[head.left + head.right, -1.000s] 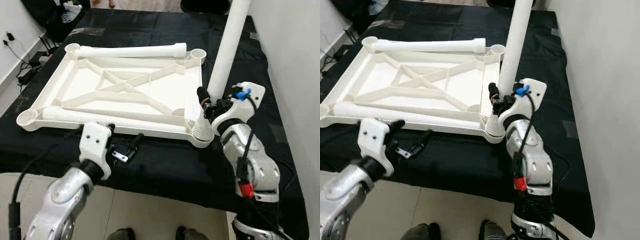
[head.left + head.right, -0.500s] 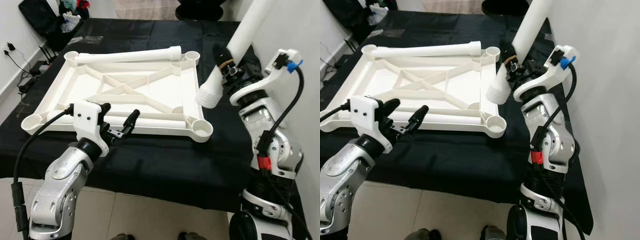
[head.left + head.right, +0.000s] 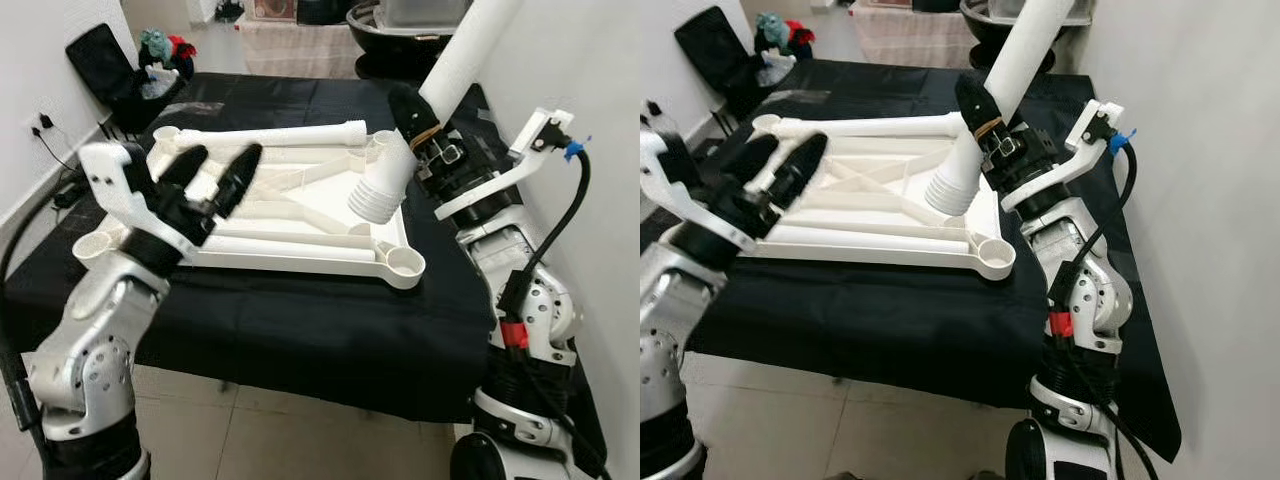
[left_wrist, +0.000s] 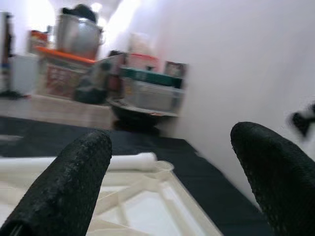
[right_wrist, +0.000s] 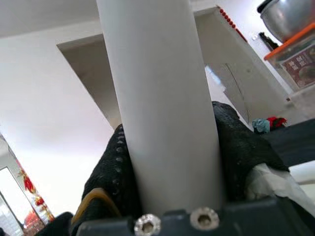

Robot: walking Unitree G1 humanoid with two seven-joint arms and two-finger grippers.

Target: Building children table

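The white plastic table top (image 3: 300, 215) lies upside down on a black-covered table (image 3: 300, 320), ribs and corner sockets facing up. Two white legs rest on it: one along the far edge (image 3: 270, 133), one along the near edge (image 3: 290, 245). My right gripper (image 3: 425, 140) is shut on a third white leg (image 3: 440, 95) and holds it tilted in the air, its threaded end (image 3: 375, 200) hanging above the frame's right side. The near right corner socket (image 3: 405, 262) stands empty. My left gripper (image 3: 215, 178) is raised over the frame's left part, open, holding nothing.
A white wall runs close along the right side (image 3: 600, 80). A black bag with coloured items (image 3: 120, 70) stands at the far left, cables and a socket (image 3: 45, 125) on the left wall. Shelves, a pot and boxes (image 4: 98, 64) lie beyond the table. Tiled floor (image 3: 300, 440) is below.
The head camera has tilted up. My left gripper rose from the table's front edge to above the frame. The right gripper swung the leg's threaded end further left over the frame.
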